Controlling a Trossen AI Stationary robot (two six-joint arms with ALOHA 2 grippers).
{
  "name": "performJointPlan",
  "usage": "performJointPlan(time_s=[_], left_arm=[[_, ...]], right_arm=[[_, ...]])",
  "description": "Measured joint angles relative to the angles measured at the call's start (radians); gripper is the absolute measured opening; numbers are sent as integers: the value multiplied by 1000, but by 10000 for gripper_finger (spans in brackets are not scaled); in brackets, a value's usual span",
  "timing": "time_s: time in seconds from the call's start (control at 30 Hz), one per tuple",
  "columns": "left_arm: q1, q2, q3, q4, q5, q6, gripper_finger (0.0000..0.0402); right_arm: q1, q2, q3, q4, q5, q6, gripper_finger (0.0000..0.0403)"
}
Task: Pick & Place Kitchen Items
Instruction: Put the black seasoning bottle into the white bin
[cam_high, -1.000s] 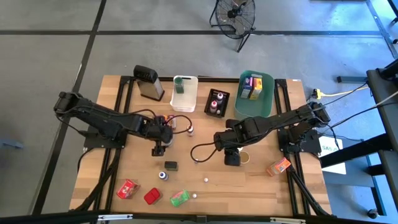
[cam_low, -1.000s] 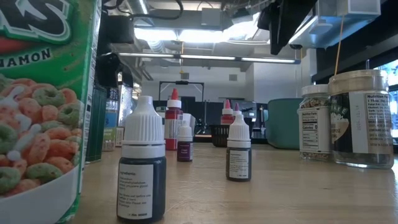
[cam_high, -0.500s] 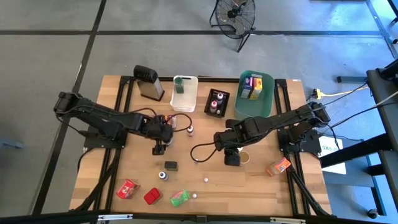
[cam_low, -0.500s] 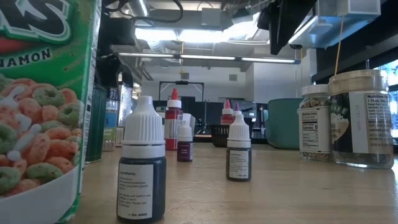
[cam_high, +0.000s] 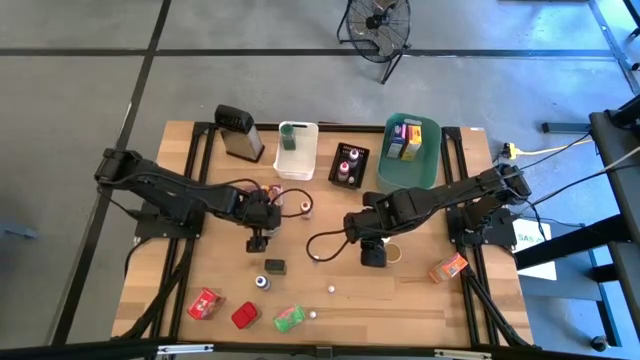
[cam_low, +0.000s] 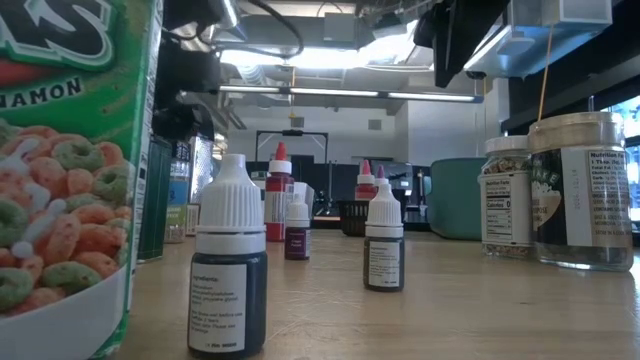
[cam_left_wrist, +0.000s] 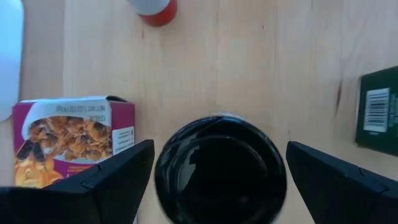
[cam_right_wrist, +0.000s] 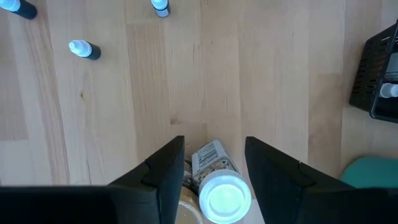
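My left gripper (cam_high: 258, 240) is open and points down over a black-lidded jar (cam_left_wrist: 221, 171) standing on the table. Its fingers stand on either side of the lid; I cannot tell whether they touch it. My right gripper (cam_high: 372, 255) is open and points down over a white-lidded jar (cam_right_wrist: 224, 196), one finger on each side of it. A tan-lidded jar (cam_high: 393, 252) stands right beside that jar. A maroon box (cam_left_wrist: 68, 140) and a dark green box (cam_left_wrist: 379, 112) lie to either side of the black-lidded jar.
At the far edge stand a grater (cam_high: 238, 132), a white bin (cam_high: 297, 150), a black bin (cam_high: 348, 165) and a teal bin (cam_high: 410, 150) holding packets. Red packets (cam_high: 205, 303), a green packet (cam_high: 288, 318), an orange packet (cam_high: 447, 268) and small bottles (cam_high: 263, 282) lie near the near edge.
My left arm has come down a little, and its gripper stays over the black-lidded jar. My right arm has kept still.
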Motion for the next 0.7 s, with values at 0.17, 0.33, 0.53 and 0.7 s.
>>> performJointPlan(time_s=[0.17,0.33,0.53,0.7], left_arm=[[0,20,0,0,-12,9,351],[0,18,0,22,-19,11,319],[1,16,0,27,-19,11,279],[1,16,0,27,-34,17,240]], right_arm=[[0,0,0,0,0,0,171],[0,0,0,1,0,0,171],[0,0,0,1,0,0,171],[0,0,0,1,0,0,172]])
